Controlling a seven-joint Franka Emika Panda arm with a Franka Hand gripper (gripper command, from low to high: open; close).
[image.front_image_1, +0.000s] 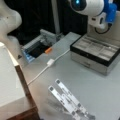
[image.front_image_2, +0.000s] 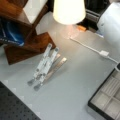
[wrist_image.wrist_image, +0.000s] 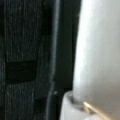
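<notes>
A white Franka arm (image.front_image_1: 86, 6) with a blue-lit joint hangs high at a front view's top right, above an open black-rimmed grey compartment tray (image.front_image_1: 96, 51) standing on the pale grey bench (image.front_image_1: 100, 90); the gripper itself does not show in any view, so whether it is wide, narrow or holding anything cannot be told. The wrist view offers only a dark ribbed surface beside a pale curved surface, with no fingers in sight. Nearest the arm is the tray, its shallow divided cells seen again at a front view's bottom right (image.front_image_2: 107, 97). Well apart from it, toward a front view's bottom, a folding silver metal stand (image.front_image_1: 68, 100) lies on the bench, its two perforated bars raised at a tilt; in a front view it rests just beside a dark wooden shelf block (image.front_image_2: 27, 47). A white cable with a small in-line box (image.front_image_1: 50, 62) runs across the bench between tray and stand, ending near a small orange object (image.front_image_1: 48, 50) at the edge of a dark recessed metal box (image.front_image_1: 37, 48). A glowing cream lampshade (image.front_image_2: 68, 11) crowds a front view's top. Any descent from this height would do well to be slow and square over the tray's cells, clear of its raised rim and of the cable.
</notes>
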